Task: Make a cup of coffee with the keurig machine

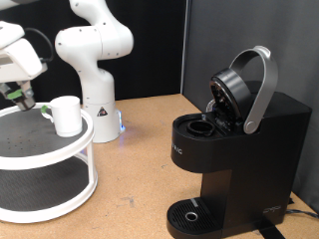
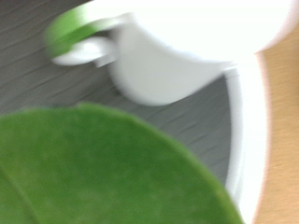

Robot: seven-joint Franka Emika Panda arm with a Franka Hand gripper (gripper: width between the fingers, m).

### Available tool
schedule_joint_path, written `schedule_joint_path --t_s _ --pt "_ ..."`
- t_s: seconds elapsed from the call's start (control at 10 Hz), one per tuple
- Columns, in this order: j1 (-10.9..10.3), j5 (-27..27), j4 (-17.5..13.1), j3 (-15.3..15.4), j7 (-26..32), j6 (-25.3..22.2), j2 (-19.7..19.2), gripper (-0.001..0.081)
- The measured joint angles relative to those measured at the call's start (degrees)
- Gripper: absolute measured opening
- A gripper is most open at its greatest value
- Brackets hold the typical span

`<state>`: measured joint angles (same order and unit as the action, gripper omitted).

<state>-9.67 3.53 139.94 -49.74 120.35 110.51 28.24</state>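
Observation:
The white cup [image 1: 66,115] stands on the top shelf of a round white two-tier stand [image 1: 60,149] at the exterior view's left. My gripper [image 1: 22,100] hangs just left of the cup, over the shelf, with a small green-topped pod [image 1: 17,94] between its fingers. In the wrist view the pod's green top [image 2: 103,168] fills the foreground, blurred, with the cup [image 2: 177,56] and its green-marked handle [image 2: 79,28] close beyond. The black keurig machine [image 1: 239,149] stands at the right with its lid and silver handle [image 1: 261,85] raised and the pod chamber [image 1: 204,125] open.
The arm's white base [image 1: 97,105] stands behind the stand. The machine's round drip tray [image 1: 189,214] has nothing on it. Bare wooden table [image 1: 140,169] lies between stand and machine. A dark curtain hangs behind.

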Motion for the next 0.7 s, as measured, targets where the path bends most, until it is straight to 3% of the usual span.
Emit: schedule_joint_path --t_s 0.2,0.4,0.6,0.7 --pt "-1.3 -9.5 -1.3 1.2 -10.6 -1.5 -0.1 0.0467" --pt "-1.3 -12.7 -2.0 3.8 -21.5 -0.1 -1.6 0.0467" --pt "-1.4 -13.3 -1.9 3.5 -18.8 -0.6 -1.6 0.0467" --pt "-1.7 -16.5 -1.9 3.2 -18.8 -1.0 -1.6 0.0467"
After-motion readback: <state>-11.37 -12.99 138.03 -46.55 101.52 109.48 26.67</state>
